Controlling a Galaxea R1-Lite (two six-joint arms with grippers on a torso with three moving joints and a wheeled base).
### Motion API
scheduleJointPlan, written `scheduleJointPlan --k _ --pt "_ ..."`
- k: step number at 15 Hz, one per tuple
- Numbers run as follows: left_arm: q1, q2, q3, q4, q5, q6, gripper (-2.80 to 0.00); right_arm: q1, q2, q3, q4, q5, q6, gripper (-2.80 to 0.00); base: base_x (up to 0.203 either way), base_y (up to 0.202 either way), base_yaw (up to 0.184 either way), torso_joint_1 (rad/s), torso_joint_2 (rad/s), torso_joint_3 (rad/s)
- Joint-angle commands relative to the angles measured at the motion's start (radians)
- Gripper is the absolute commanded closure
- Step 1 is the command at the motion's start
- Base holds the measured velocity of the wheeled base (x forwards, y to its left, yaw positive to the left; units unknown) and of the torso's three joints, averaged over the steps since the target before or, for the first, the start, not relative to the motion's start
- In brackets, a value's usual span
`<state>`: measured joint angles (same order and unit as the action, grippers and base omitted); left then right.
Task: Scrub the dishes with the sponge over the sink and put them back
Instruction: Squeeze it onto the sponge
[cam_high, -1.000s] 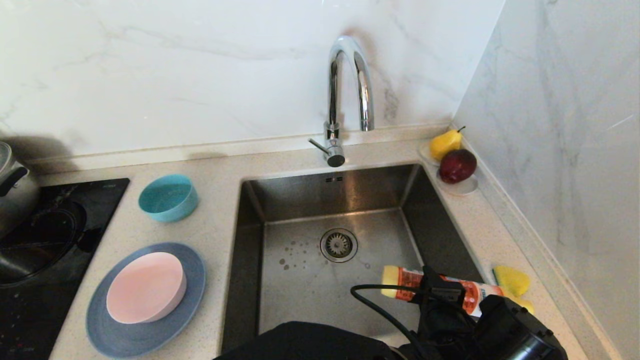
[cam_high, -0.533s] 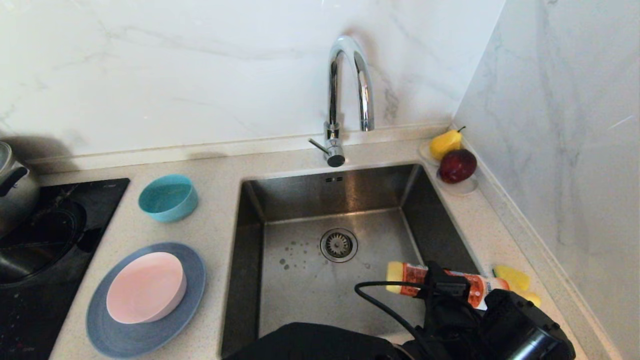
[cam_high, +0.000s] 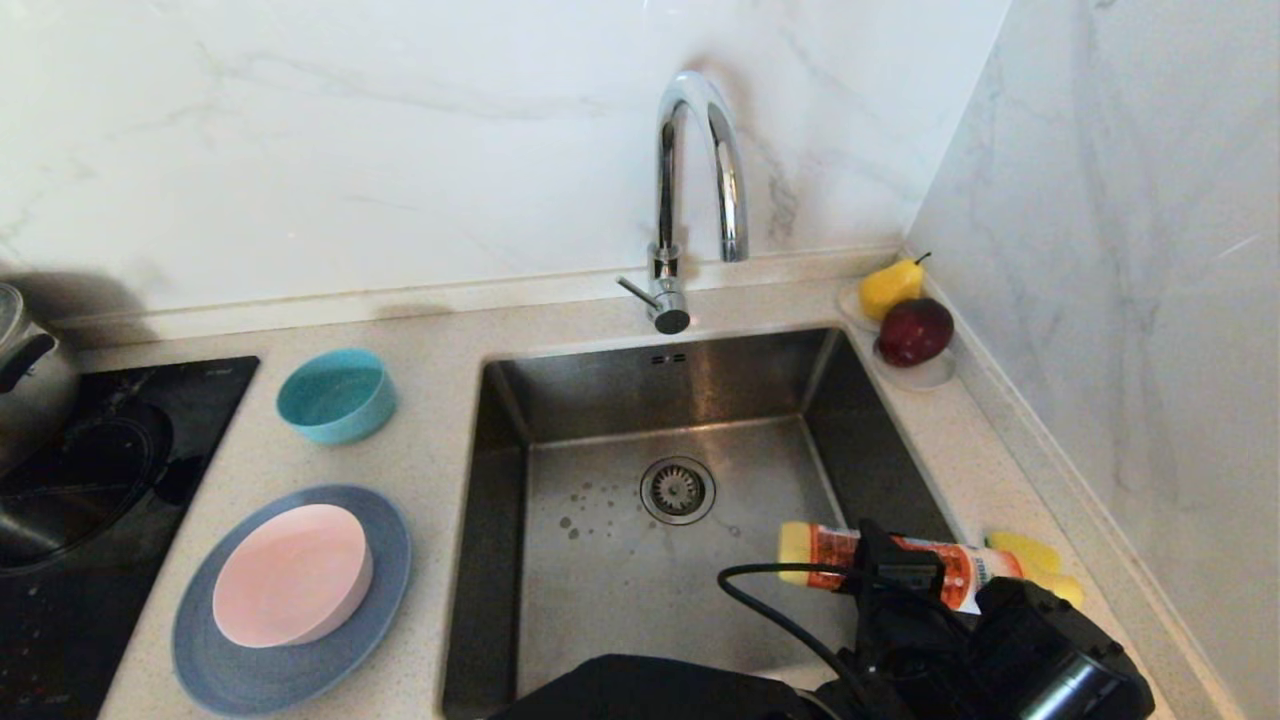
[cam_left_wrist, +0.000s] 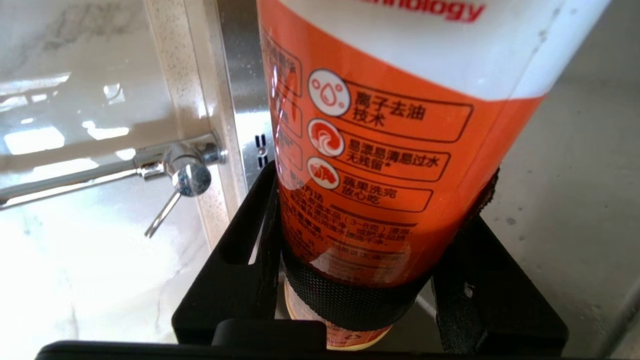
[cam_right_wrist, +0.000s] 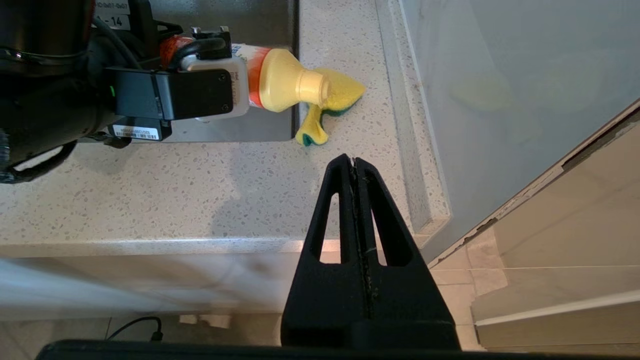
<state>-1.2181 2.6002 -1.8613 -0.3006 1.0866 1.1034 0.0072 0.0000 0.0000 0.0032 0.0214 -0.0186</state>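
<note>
My left gripper (cam_high: 890, 578) is shut on an orange and white detergent bottle (cam_high: 905, 562), held lying level over the near right corner of the sink (cam_high: 600, 570). In the left wrist view the fingers clamp the bottle (cam_left_wrist: 390, 150) near its base, with the left gripper (cam_left_wrist: 375, 225) round it. The bottle's yellow nozzle (cam_right_wrist: 300, 85) meets the yellow and green sponge (cam_right_wrist: 345, 91), which lies on the counter at the sink's right rim, partly hidden in the head view (cam_high: 1030, 553). The teal bowl (cam_high: 335, 395) stands left of the sink. The pink bowl (cam_high: 290, 575) rests on the slate-blue plate (cam_high: 250, 680). My right gripper (cam_right_wrist: 354, 160) is shut and parked above the counter's front edge.
A curved chrome tap (cam_high: 690, 180) rises behind the sink. A pear (cam_high: 890, 285) and a dark red apple (cam_high: 915, 330) sit on a white saucer in the back right corner. A black hob (cam_high: 80, 500) with a pot (cam_high: 25, 370) lies far left. A wall closes the right side.
The left gripper and the bottle have shifted a little to the right, and the bottle's nozzle end now covers more of the sponge. Nothing else has moved.
</note>
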Motion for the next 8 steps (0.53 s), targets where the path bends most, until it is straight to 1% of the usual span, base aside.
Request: scheduleJointPlan --k 1,4,6,8 --pt "0.002 0.013 -0.004 -0.002 0.01 0.007 0.0 0.0 -0.002 0.001 0.0 0.0 0.0 0.0 0.0 0.0 0.0 0.0 0.0 0.0" --pt "0.008 0.02 -0.004 0.002 0.012 0.007 0.0 0.0 -0.002 0.0 0.0 0.0 0.0 0.0 0.0 0.0 0.0 0.0 0.0 0.0" --pt "0.008 0.021 -0.009 0.032 0.018 0.006 0.0 0.0 -0.002 0.0 0.0 0.002 -0.001 0.0 0.0 0.0 0.0 0.0 0.0 0.0" --pt "0.008 0.026 -0.012 0.037 0.024 0.006 0.0 0.0 -0.002 0.001 0.0 0.0 -0.001 0.0 0.0 0.0 0.0 0.0 0.0 0.0"
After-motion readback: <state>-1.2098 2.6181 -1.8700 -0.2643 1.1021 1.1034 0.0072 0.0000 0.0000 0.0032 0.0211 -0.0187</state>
